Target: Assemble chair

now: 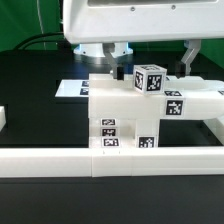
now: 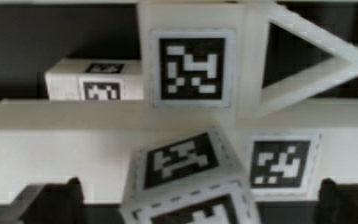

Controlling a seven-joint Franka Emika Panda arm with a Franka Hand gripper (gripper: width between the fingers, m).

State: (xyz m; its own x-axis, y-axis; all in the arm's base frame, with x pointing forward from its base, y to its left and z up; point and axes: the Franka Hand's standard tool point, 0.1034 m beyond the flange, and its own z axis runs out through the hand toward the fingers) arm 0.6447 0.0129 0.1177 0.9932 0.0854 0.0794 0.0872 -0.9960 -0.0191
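Exterior view gives you the layout. On the black worktop (image 1: 30, 70), the long low white plastic rail (image 1: 60, 160) lies at six o'clock. The glossy white blocky plastic chair (image 1: 120, 110) sits at centre, apparently butted against the rail, probably so pushes cannot slide it. A small white square tagged block (image 1: 150, 78) rests tilted on the chair's top at one o'clock, not yet seated.

The wrist view shows you the end effector (image 2: 202, 207). Its dark fingers (image 2: 51, 205) stand apart on either side of a tilted tagged block, likely that same one, with gaps showing and nothing held. That view also reveals the chair's cross-braced frame (image 2: 309, 45), which the exterior view does not make out.
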